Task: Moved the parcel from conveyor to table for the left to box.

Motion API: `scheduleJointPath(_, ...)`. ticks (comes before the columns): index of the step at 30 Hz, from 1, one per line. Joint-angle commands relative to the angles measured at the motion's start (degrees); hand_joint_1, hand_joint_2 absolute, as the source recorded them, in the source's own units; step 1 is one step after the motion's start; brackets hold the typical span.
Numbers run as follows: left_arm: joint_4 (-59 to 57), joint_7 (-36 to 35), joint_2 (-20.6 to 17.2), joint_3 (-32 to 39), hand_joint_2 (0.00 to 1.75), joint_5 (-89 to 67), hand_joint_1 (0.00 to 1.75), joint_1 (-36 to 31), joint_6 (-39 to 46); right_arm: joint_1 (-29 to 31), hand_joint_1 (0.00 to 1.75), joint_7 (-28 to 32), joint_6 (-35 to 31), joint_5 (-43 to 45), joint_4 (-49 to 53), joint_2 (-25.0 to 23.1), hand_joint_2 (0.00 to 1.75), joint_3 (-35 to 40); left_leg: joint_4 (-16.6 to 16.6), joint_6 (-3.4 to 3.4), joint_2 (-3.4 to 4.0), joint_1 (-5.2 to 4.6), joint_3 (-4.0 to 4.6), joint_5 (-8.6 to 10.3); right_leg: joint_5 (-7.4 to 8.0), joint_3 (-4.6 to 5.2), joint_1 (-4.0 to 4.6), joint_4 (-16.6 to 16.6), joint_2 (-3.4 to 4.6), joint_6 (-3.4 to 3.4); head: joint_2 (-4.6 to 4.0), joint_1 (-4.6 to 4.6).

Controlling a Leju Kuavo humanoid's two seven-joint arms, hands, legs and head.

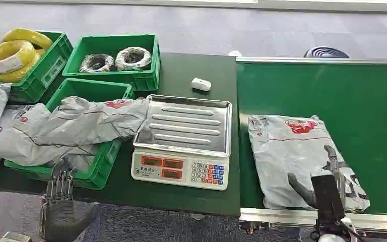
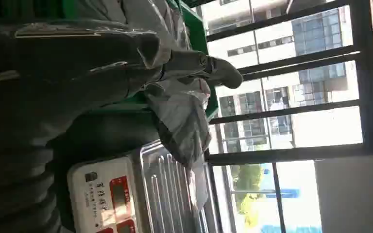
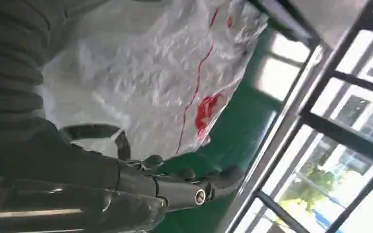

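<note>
R hand point(image 1: 318, 184) spread open over parcel point(image 1: 295, 151) beside scale point(image 1: 184, 141): soft, slick poly bag, prob. light—grab near edge.

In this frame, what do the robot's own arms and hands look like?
The left hand has dark grey fingers with a metallic sheen above a dark ribbed wrist cover. The right hand has a thick grey thumb and darker slim fingers behind a flat black block on the wrist, with silver metal fittings below it. In the right wrist view, one finger is glossy dark metal with a small round rivet.
</note>
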State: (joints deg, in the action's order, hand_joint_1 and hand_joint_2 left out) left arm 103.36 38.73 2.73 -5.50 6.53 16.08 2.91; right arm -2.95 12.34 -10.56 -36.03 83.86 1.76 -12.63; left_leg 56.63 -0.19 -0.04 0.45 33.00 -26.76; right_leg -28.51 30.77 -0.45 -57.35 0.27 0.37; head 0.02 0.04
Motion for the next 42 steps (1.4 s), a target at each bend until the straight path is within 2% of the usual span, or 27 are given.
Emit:
scheduleJointPath(1,-4.7,-1.4,0.2,-2.2,1.75,1.6,0.0,-6.9,-1.7,28.9,0.0,-5.6,5.2,-5.8,-49.3,14.6,1.75,-1.3,-0.2,0.09,0.15,-0.01,-0.13,0.18,0.28,-0.12,0.0,0.3,0.13,0.1,0.0,0.0)
scheduleJointPath(3,-4.7,-2.0,0.5,-1.9,1.75,1.6,0.0,-7.9,-2.0,34.6,0.0,-6.5,6.3,-8.9,-58.2,16.3,1.75,1.3,0.0,0.14,0.2,-0.08,-0.09,0.14,0.28,-0.05,-0.08,0.1,0.19,0.14,0.0,0.0)
scheduleJointPath(4,-5.0,-2.3,0.4,-1.9,1.75,1.5,0.0,-8.6,-2.2,37.4,0.0,-8.0,10.8,-12.6,-62.2,17.0,1.75,5.1,0.0,0.13,0.25,-0.03,-0.09,0.12,0.3,-0.06,-0.03,0.1,0.25,0.13,0.0,-0.02)
scheduleJointPath(5,-5.4,-2.4,0.4,-1.9,1.75,1.5,0.0,-8.8,-2.3,38.5,0.0,-8.2,12.0,-13.3,-63.5,16.9,1.75,5.9,-0.1,0.14,0.35,-0.06,-0.09,0.18,0.41,0.0,-0.06,0.1,0.34,0.14,0.0,-0.07)
scheduleJointPath(7,-6.4,-2.4,0.1,-1.9,1.75,1.5,0.0,-9.4,-2.5,40.8,0.0,-8.2,19.1,-15.7,-67.2,16.1,1.75,9.7,0.0,0.21,0.15,-0.08,-0.02,0.21,0.34,-0.01,-0.07,0.0,0.16,0.14,0.0,0.0)
scheduleJointPath(8,-6.8,-2.4,0.0,-2.0,1.75,1.5,0.0,-9.6,-2.7,40.9,1.06,-8.5,20.3,-16.9,-67.5,15.8,1.75,11.2,-0.1,0.19,0.18,-0.08,-0.06,0.24,0.37,-0.02,-0.07,0.1,0.19,0.13,0.0,0.0)
scheduleJointPath(9,-7.5,-2.4,-0.4,-2.3,1.75,1.4,0.0,-9.7,-2.7,41.5,1.66,-9.7,21.1,-18.3,-67.8,14.7,1.75,12.8,0.0,0.19,0.1,-0.08,-0.05,0.22,0.32,-0.03,-0.07,0.1,0.13,0.13,0.0,-0.02)
scheduleJointPath(10,-7.7,-2.2,-0.5,-2.3,1.75,1.4,0.0,-9.6,-2.7,41.8,1.66,-10.2,20.9,-18.4,-67.9,14.1,1.75,13.0,0.0,0.18,0.1,-0.08,-0.04,0.21,0.31,0.0,-0.07,0.0,0.13,0.13,0.0,-0.02)
scheduleJointPath(11,-7.8,-1.8,-0.5,-2.2,1.75,1.4,0.0,-9.4,-2.5,42.0,1.75,-11.1,19.6,-19.6,-67.7,13.7,1.75,14.0,-0.1,0.17,0.17,-0.07,-0.08,0.23,0.35,-0.01,-0.07,0.1,0.18,0.11,0.0,-0.04)
scheduleJointPath(12,-7.4,-1.2,0.0,-1.6,1.75,1.7,0.0,-8.5,-1.5,43.0,1.75,-17.3,14.7,-24.2,-67.6,13.0,1.75,18.0,0.0,0.18,0.12,-0.09,-0.03,0.21,0.31,0.03,-0.08,0.0,0.15,0.13,0.0,-0.02)
scheduleJointPath(15,-7.5,-1.1,0.1,-2.2,1.75,2.0,0.0,-8.3,-1.1,44.4,1.75,-20.8,14.9,-26.1,-67.8,12.5,1.75,19.6,0.0,0.2,0.11,-0.09,0.05,0.19,0.31,0.1,-0.07,0.0,0.22,0.15,0.0,-0.04)
scheduleJointPath(23,-12.4,-0.3,-0.3,-4.2,1.75,2.6,0.0,-11.8,0.6,46.0,1.75,-24.0,15.6,-28.8,-67.3,14.6,1.75,20.4,0.0,0.21,-0.19,-0.13,0.18,0.29,0.3,0.14,-0.13,0.0,-0.14,0.15,0.0,-0.02)
scheduleJointPath(25,-12.7,0.4,-1.6,-4.9,1.75,3.6,0.0,-12.1,2.0,47.2,1.75,-25.4,9.8,-29.5,-65.3,14.9,1.75,19.6,0.0,0.21,-0.23,-0.14,0.18,0.26,0.27,0.14,-0.15,0.0,-0.13,0.15,0.0,-0.02)
scheduleJointPath(26,-12.5,0.5,-2.1,-5.0,1.75,3.9,0.0,-11.7,2.3,48.2,1.75,-25.7,9.1,-29.3,-65.0,14.9,1.75,19.0,0.0,0.21,-0.22,-0.16,0.21,0.28,0.29,0.19,-0.17,0.0,-0.12,0.15,-0.02,-0.02)
scheduleJointPath(27,-11.5,1.3,-3.0,-5.5,1.75,4.6,0.0,-10.5,3.4,48.8,1.75,-25.9,-0.2,-29.3,-62.3,14.8,1.75,17.1,0.0,0.22,-0.19,-0.17,0.21,0.27,0.28,0.2,-0.18,-0.1,-0.07,0.16,0.0,-0.02)
scheduleJointPath(29,-10.1,1.3,-3.5,-5.4,1.75,5.1,0.0,-9.1,3.9,49.9,1.75,-25.8,-0.2,-29.4,-60.3,15.0,1.75,16.3,0.0,0.21,-0.01,-0.22,0.27,0.25,0.31,0.32,-0.21,-0.1,0.1,0.15,0.0,-0.02)
scheduleJointPath(30,-9.5,1.3,-3.7,-5.4,1.75,5.2,0.0,-8.8,4.1,49.3,1.75,-25.8,-3.0,-29.2,-57.7,15.1,1.75,15.1,0.0,0.21,0.02,-0.23,0.27,0.24,0.31,0.32,-0.21,-0.1,0.12,0.15,0.0,-0.04)
scheduleJointPath(31,-9.5,1.3,-3.7,-5.4,1.75,5.2,0.0,-8.8,4.1,49.3,1.75,-25.8,-3.0,-29.2,-57.7,15.1,1.75,15.1,0.0,0.21,0.02,-0.23,0.27,0.24,0.31,0.32,-0.21,-0.1,0.12,0.15,0.0,-0.04)
scheduleJointPath(32,-9.1,1.3,-3.6,-5.3,1.75,5.1,0.0,-8.5,4.3,48.8,1.75,-25.2,-7.3,-28.9,-54.7,15.3,1.75,13.7,0.1,0.23,-0.06,-0.23,0.25,0.23,0.29,0.27,-0.2,-0.1,0.06,0.16,0.0,-0.04)
scheduleJointPath(33,-8.9,1.3,-3.5,-5.3,1.75,4.9,0.0,-8.4,4.5,46.3,1.75,-24.0,-14.1,-28.1,-46.8,16.1,1.75,11.1,0.0,0.21,0.05,-0.23,0.26,0.23,0.31,0.32,-0.2,-0.1,0.15,0.14,0.0,-0.04)
scheduleJointPath(35,-8.9,1.3,-2.6,-5.3,1.75,3.7,0.0,-9.0,4.5,41.3,1.75,-21.6,-20.7,-26.0,-35.0,16.4,1.75,7.9,0.0,0.23,-0.25,-0.19,0.3,0.27,0.27,0.28,-0.17,0.0,-0.15,0.16,0.0,-0.04)
scheduleJointPath(37,-9.1,1.3,-1.9,-5.4,1.75,3.0,0.0,-9.4,4.6,39.7,1.75,-20.0,-23.0,-25.0,-31.0,16.3,1.75,7.4,0.0,0.22,-0.3,-0.14,0.32,0.27,0.28,0.23,-0.12,0.0,-0.24,0.16,0.0,-0.07)
scheduleJointPath(38,-8.4,1.3,-1.9,-5.6,1.75,1.9,0.0,-9.7,5.1,37.5,1.75,-16.7,-25.8,-23.1,-26.3,15.7,1.75,7.1,0.0,0.22,-0.26,-0.13,0.32,0.26,0.28,0.25,-0.12,0.0,-0.19,0.16,0.0,-0.02)
scheduleJointPath(39,-8.1,1.3,-1.8,-5.5,1.75,1.4,0.0,-9.9,5.3,37.3,1.75,-13.7,-26.1,-21.5,-25.0,15.4,1.75,7.7,0.1,0.22,-0.32,-0.13,0.35,0.26,0.27,0.24,-0.11,0.0,-0.22,0.16,0.0,-0.02)
scheduleJointPath(40,-7.8,1.3,-2.0,-5.3,1.75,1.0,0.0,-10.5,5.2,37.1,1.75,-10.4,-23.4,-19.9,-22.7,14.6,1.75,9.9,0.0,0.22,-0.28,-0.14,0.35,0.27,0.29,0.27,-0.11,0.0,-0.2,0.15,0.0,-0.04)
scheduleJointPath(42,-7.8,1.3,-2.2,-3.9,1.75,0.5,0.0,-12.4,4.6,39.7,1.75,-6.9,-13.9,-12.8,-21.0,10.9,1.75,13.7,0.1,0.21,-0.16,-0.15,0.39,0.25,0.3,0.34,-0.13,0.0,-0.06,0.15,0.0,0.0)
